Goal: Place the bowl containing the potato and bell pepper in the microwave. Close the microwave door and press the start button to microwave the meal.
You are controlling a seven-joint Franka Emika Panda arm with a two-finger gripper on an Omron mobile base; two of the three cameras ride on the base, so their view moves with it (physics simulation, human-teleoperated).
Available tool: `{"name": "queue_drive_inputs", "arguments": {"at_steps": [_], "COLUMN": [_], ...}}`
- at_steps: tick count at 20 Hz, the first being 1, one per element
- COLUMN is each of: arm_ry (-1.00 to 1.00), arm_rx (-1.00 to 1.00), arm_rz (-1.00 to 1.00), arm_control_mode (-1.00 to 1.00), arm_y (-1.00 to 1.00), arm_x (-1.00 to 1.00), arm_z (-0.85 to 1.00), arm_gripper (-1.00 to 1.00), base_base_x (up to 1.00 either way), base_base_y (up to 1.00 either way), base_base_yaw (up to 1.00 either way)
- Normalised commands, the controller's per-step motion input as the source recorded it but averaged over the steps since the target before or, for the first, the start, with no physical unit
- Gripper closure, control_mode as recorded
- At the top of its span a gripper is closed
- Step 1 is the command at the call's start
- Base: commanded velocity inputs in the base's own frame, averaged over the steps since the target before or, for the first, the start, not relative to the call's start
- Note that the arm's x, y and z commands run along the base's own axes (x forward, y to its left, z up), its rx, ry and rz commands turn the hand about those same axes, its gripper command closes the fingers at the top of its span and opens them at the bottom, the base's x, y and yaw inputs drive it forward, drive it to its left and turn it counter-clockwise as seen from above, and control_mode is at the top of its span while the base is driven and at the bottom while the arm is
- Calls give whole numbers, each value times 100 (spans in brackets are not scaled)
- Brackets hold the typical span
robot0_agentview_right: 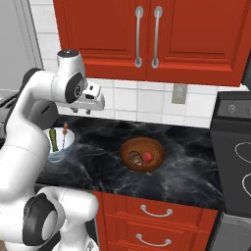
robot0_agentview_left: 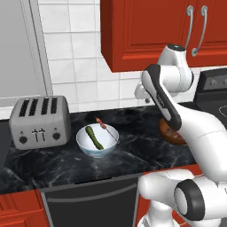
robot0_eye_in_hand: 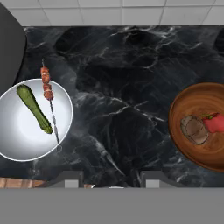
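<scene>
Fingertips [robot0_eye_in_hand: 68, 178] sit spread and empty at the bottom of the hand view, jaws parted with nothing between them, looking straight down on the black marble counter [robot0_eye_in_hand: 118, 113]. High above the worktop hangs the gripper [robot0_agentview_right: 87, 111], close to the tiled wall, grasping nothing at all.

Off to the right of the fingers lies the bowl [robot0_eye_in_hand: 202, 126], the wide wooden one, resting on the counter with the potato [robot0_eye_in_hand: 194, 129] and the bell pepper [robot0_eye_in_hand: 215, 123] touching side by side inside it. Well apart from the fingers, then, and well below them too. Off to the left of the fingers sits the white bowl [robot0_eye_in_hand: 30, 131] with its long green vegetable [robot0_eye_in_hand: 34, 109] and a skewer [robot0_eye_in_hand: 51, 109] laid across; that one is not the target.

From the left base view, the toaster [robot0_agentview_left: 40, 120] stands beyond the white bowl, further left again.

So where does the job stand? Very early, by my reading. Nothing is picked up, and the wooden bowl sits untouched on the marble. Left to do: swing right and down to the wooden bowl's rim, take hold, carry it into the microwave, shut the microwave door, press start. In other words, everything. Approaching that rim squarely looks like the first call, since the meal sits loose inside.
</scene>
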Motion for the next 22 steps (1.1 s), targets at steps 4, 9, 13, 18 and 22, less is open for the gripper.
{"name": "queue_drive_inputs", "arguments": {"at_steps": [4, 9, 13, 18, 22], "arm_ry": [-1, -1, -3, -4, -4], "arm_rx": [0, 3, 4, 6, 6], "arm_rz": [-2, -11, -16, -20, -27], "arm_control_mode": [-100, -100, -100, -100, -100], "arm_y": [-6, -31, -46, -50, -52], "arm_x": [-19, -52, -61, -63, -59], "arm_z": [0, -6, -15, -22, -26], "arm_gripper": [-100, -100, -100, -100, -100], "base_base_x": [0, 0, 0, 0, 0], "base_base_y": [0, 0, 0, 0, 0], "base_base_yaw": [0, 0, 0, 0, 0]}}
